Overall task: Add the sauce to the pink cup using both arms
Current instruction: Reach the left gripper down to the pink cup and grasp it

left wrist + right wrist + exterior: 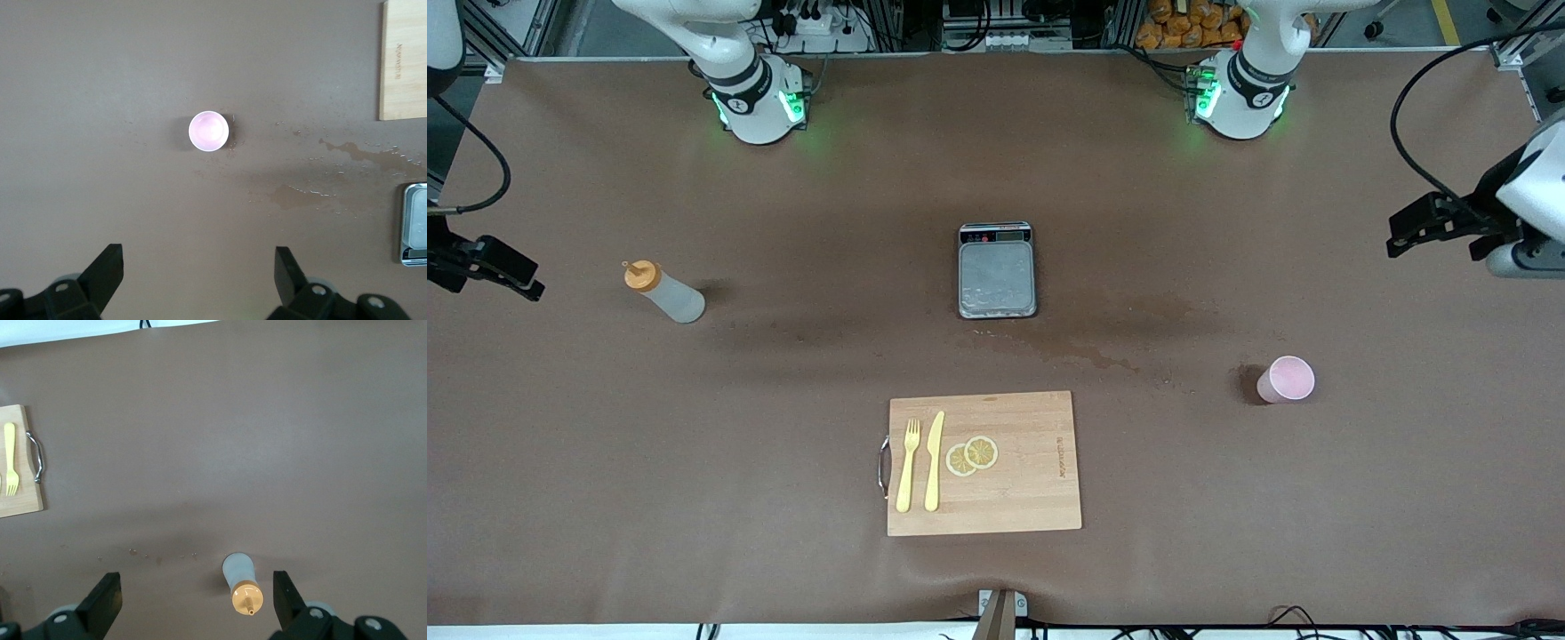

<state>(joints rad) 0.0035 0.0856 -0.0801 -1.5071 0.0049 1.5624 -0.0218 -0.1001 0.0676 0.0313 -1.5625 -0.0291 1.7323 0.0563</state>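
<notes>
Meanwhile, upright on the brown desk [783, 427]: translucent orange-capped sauce bottle [665, 292] toward the right arm's end, pale-pink tapered cup [1286, 380] toward the left arm's; left gripper [199, 267] and right gripper [197, 590] aloft, jaws open, empty.

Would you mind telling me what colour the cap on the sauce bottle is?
Orange; the cap on the sauce bottle shows best in the right wrist view.

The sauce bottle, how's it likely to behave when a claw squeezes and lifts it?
The sauce bottle looks like soft translucent plastic, so it will probably give under a grip and could ooze from its orange nozzle cap. It stands upright, tall for its base, so a sideways nudge might tip it. Its round body would then likely roll on the brown table cover.
</notes>
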